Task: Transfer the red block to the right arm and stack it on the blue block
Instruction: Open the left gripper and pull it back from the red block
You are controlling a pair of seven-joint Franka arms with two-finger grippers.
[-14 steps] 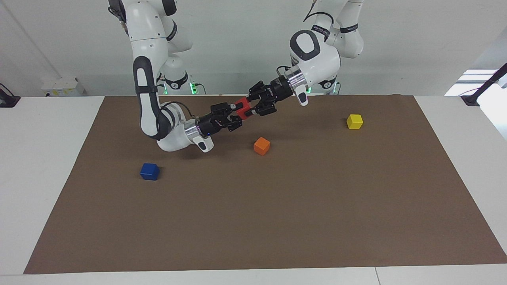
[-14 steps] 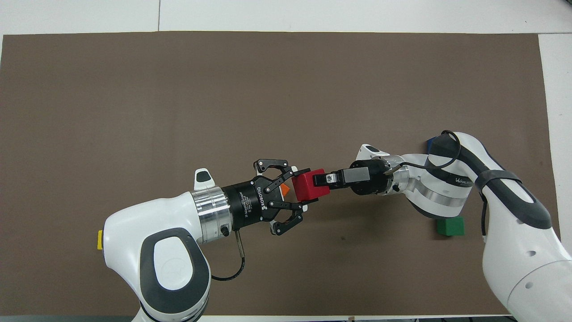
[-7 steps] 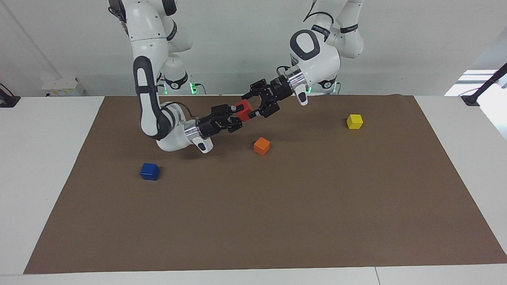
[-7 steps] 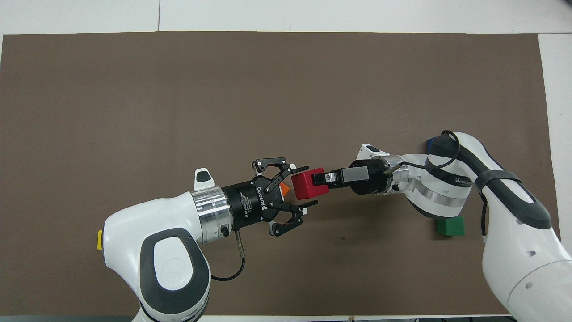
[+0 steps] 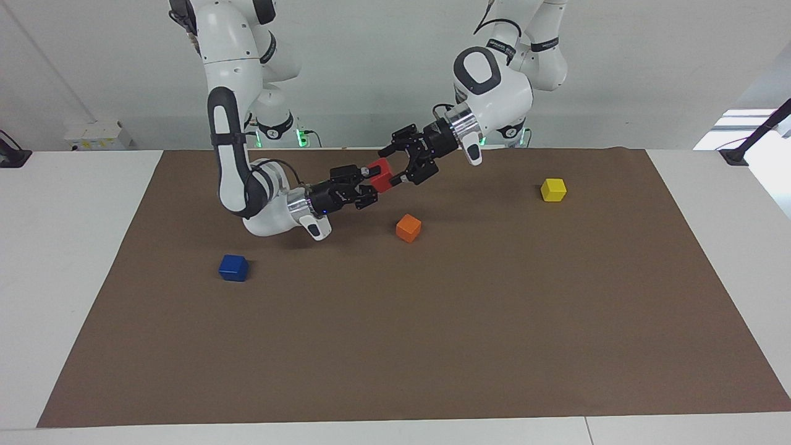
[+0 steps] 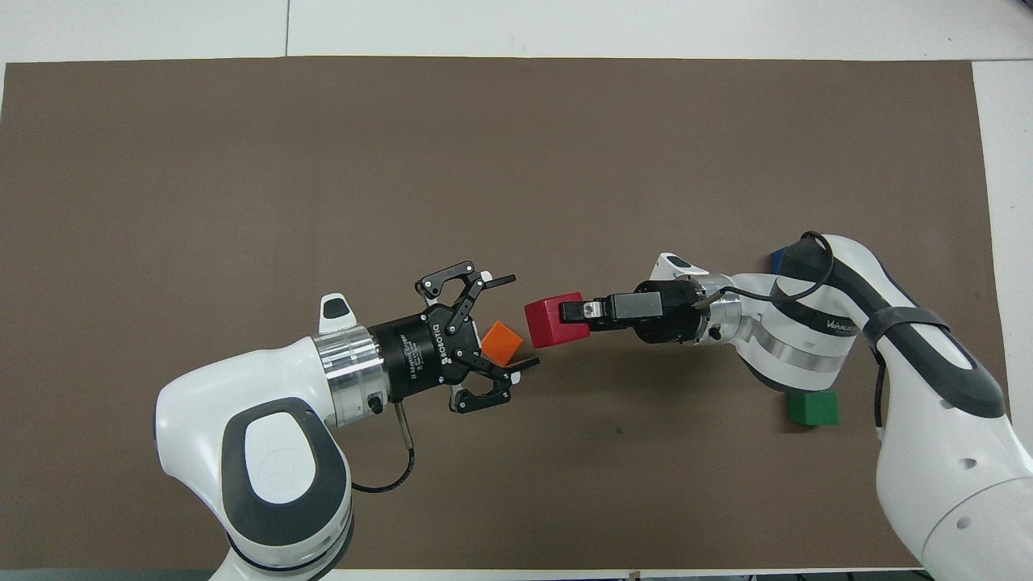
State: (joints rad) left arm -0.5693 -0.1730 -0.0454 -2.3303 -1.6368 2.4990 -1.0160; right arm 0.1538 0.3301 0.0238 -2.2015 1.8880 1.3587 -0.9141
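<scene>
The left hand (image 6: 504, 332) has let go of the red block (image 6: 552, 319) and pulled back toward its own end of the counter (image 5: 80, 216); a second ago its fingers were clamped on the block, and now they stand spread with a clear gap between them and it. The right hand (image 6: 575, 311) stays clenched on the block, carrying it alone in the air above the brown mat (image 6: 242, 161). So the handover looks done, and what is left is the carry to the blue block (image 5: 233, 267) and the stacking.

The facing view shows that blue block whole, standing free on the mat toward the right arm's end, farther from the robots than the right arm's elbow, well apart from the red block. Overhead, only a blue sliver of it (image 6: 776, 258) peeks out past the right arm. The facing view also shows a yellow block (image 5: 553, 189) toward the left arm's end, which the overhead view does not show.

The overhead view alone shows a green block (image 6: 813, 407) beside the right arm, and it makes the gap between the left fingers and the red block plain. It also shows the orange block (image 6: 502, 342) under the open left hand; the facing view puts that block down on the mat, well below the hand.
</scene>
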